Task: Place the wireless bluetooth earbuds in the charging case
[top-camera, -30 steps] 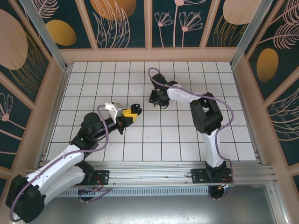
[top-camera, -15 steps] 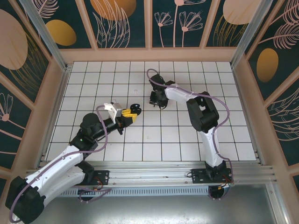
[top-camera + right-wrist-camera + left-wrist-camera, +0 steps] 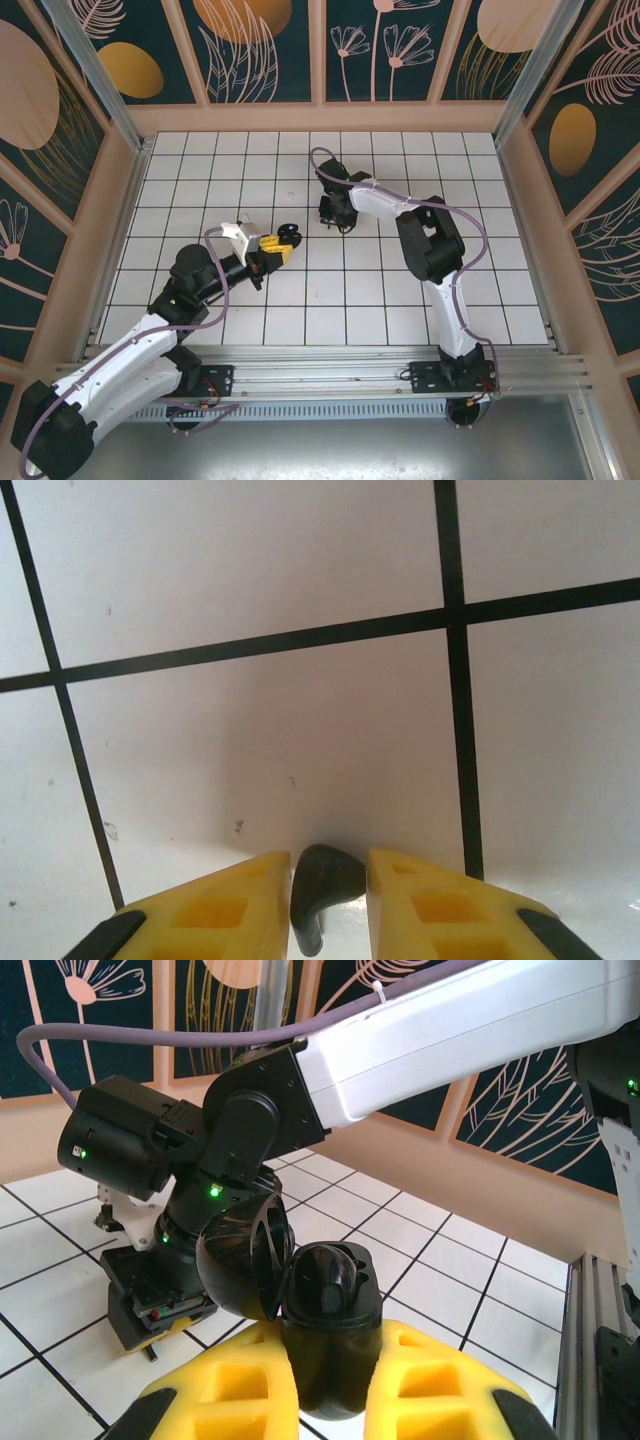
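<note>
My left gripper (image 3: 335, 1345) is shut on the black charging case (image 3: 330, 1305), held upright well above the tiles with its round lid (image 3: 240, 1265) swung open to the left. A glossy dark shape sits in its top well. In the top view the case (image 3: 291, 234) hangs left of the right wrist. My right gripper (image 3: 328, 868) points straight down at the floor. One small black comma-shaped earbud (image 3: 322, 878) lies on a white tile between its yellow fingers (image 3: 235, 905), which are closing on it from both sides. From above, the right gripper (image 3: 340, 222) stands near the floor's middle.
White tiled floor (image 3: 400, 290) with black grout lines, walled by tan wooden frames and dark floral panels. The right wrist's black housing (image 3: 150, 1150) and white forearm (image 3: 450, 1030) loom close behind the case. An aluminium rail (image 3: 330, 375) runs along the near edge.
The right arm's elbow has shifted slightly left while its wrist stays over the same tile. The left arm and the case have not moved.
</note>
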